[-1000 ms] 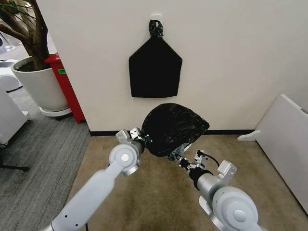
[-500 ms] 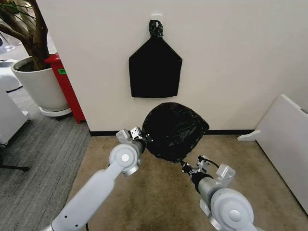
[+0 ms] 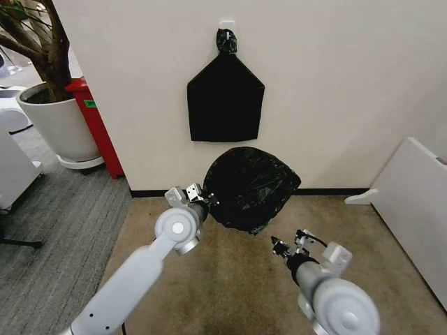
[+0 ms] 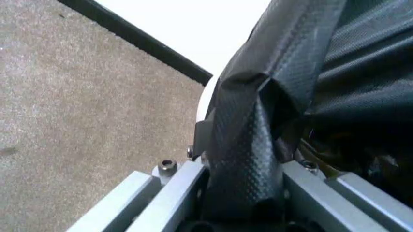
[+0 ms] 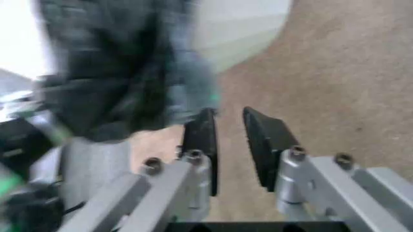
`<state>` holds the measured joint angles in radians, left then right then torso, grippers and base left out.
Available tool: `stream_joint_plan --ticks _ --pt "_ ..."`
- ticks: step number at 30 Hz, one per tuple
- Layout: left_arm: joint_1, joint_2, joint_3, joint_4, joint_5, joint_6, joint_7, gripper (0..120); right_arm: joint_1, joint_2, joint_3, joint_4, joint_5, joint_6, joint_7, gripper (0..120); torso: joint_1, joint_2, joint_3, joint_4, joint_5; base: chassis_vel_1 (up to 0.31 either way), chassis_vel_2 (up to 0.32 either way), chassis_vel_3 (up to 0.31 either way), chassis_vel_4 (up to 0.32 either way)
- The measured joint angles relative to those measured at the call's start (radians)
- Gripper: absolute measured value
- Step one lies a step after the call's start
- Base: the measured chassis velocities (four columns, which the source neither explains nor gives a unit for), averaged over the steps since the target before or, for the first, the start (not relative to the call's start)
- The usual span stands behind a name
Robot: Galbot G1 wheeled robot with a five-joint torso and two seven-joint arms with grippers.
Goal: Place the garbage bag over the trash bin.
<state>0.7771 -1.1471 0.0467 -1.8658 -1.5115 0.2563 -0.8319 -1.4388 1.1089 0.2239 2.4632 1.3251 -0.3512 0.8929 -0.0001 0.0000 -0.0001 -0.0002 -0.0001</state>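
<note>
Plant pot (image 3: 56,125): large white pot with a tree trunk in it, far left on grey carpet, well apart from the work.
Red cabinet (image 3: 94,122): just beside the pot, against the corner of the cream wall.
Left gripper (image 3: 199,200): at the left edge of the garbage bag, arm reaching in from the lower left of the head view. In the left wrist view its 2 fingers (image 4: 161,191) sit on either side of a fold of black plastic, clamped on it.
Garbage bag (image 3: 250,187): glossy, crinkly black plastic, bulging into a rounded mass low against the wall, above the brown carpet (image 3: 230,279). In the left wrist view the bag (image 4: 303,96) drapes down into the left gripper.
Trash bin (image 4: 205,99): a sliver of its pale wall shows at the bag's edge in the left wrist view; in the right wrist view a blurred cream-white curved wall (image 5: 242,29) shows beside the dark plastic (image 5: 110,72). The bag wraps most of it.
Flat black bag (image 3: 225,98): matte, with a triangular top, hanging from a hook on the wall directly above the garbage bag, apart from it.
Right gripper (image 3: 288,246): low and right of the bag, apart from it, over the carpet. In the right wrist view its 2 dark pads (image 5: 200,145) stand a narrow gap apart with nothing between them.
White panel (image 3: 412,209): leaning at the far right edge.
</note>
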Motion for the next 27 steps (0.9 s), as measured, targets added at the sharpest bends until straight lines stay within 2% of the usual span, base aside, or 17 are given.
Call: stream_joint_plan --ticks 1,4,5,7,9,10,13,15,21,27 --pt "0.000 0.000 0.000 0.000 0.000 0.000 0.000 0 0.000 0.000 0.000 0.000 0.000 0.000 0.000 14 0.000 0.000 0.000 0.0000 0.0000 0.000 0.000 0.000 0.000" --pt "0.000 -0.001 0.000 0.004 0.003 0.001 0.001 0 -0.001 0.000 -0.001 0.030 0.029 0.000 0.000 24 0.000 0.000 0.000 0.0001 -0.0001 0.000 0.000 0.000 0.000" --pt "0.000 -0.001 0.002 0.005 0.004 0.001 0.002 0 0.007 0.000 -0.003 0.037 0.060 0.003 0.006 35 0.000 0.000 0.000 0.0000 0.0000 0.000 0.000 0.000 0.000" --pt "0.000 -0.002 0.005 0.005 0.004 0.001 0.003 0 0.032 0.001 -0.012 0.041 0.091 0.014 0.018 43 0.000 0.000 0.000 0.0001 0.0002 0.000 0.000 0.000 0.000" --pt "-0.001 -0.002 0.005 0.005 0.005 0.001 0.003 0 0.039 0.001 -0.014 0.041 0.095 0.016 0.020 43 0.000 0.000 0.000 0.0001 0.0001 0.000 0.000 0.000 0.000" --pt "-0.001 -0.002 0.007 0.005 0.006 0.001 0.003 0 0.054 0.002 -0.019 0.040 0.101 0.021 0.023 50 0.000 0.000 0.000 0.0001 0.0001 0.000 0.000 0.000 0.000" --pt "-0.003 -0.003 0.014 0.003 0.012 0.001 0.003 0 0.135 0.020 -0.046 -0.001 0.138 0.040 0.061 66 0.000 0.000 0.000 0.0003 0.0001 0.000 0.000 0.000 0.000" --pt "-0.003 -0.003 0.015 0.003 0.014 0.001 0.003 0 0.145 0.025 -0.050 -0.009 0.144 0.042 0.070 67 0.000 0.000 0.000 0.0003 0.0001 0.000 0.000 0.000 0.000" --pt "-0.007 -0.008 0.019 0.000 0.021 0.000 0.006 0 0.172 0.039 -0.063 -0.059 0.148 0.063 0.124 94 0.000 0.000 0.000 0.0002 0.0001 0.000 0.000 0.000 0.000" --pt "-0.017 -0.015 0.023 0.004 0.023 -0.001 0.007 0 0.172 0.033 -0.061 -0.082 0.142 0.068 0.158 100 0.000 0.000 0.000 0.0002 0.0001 0.000 0.000 0.000 0.000"
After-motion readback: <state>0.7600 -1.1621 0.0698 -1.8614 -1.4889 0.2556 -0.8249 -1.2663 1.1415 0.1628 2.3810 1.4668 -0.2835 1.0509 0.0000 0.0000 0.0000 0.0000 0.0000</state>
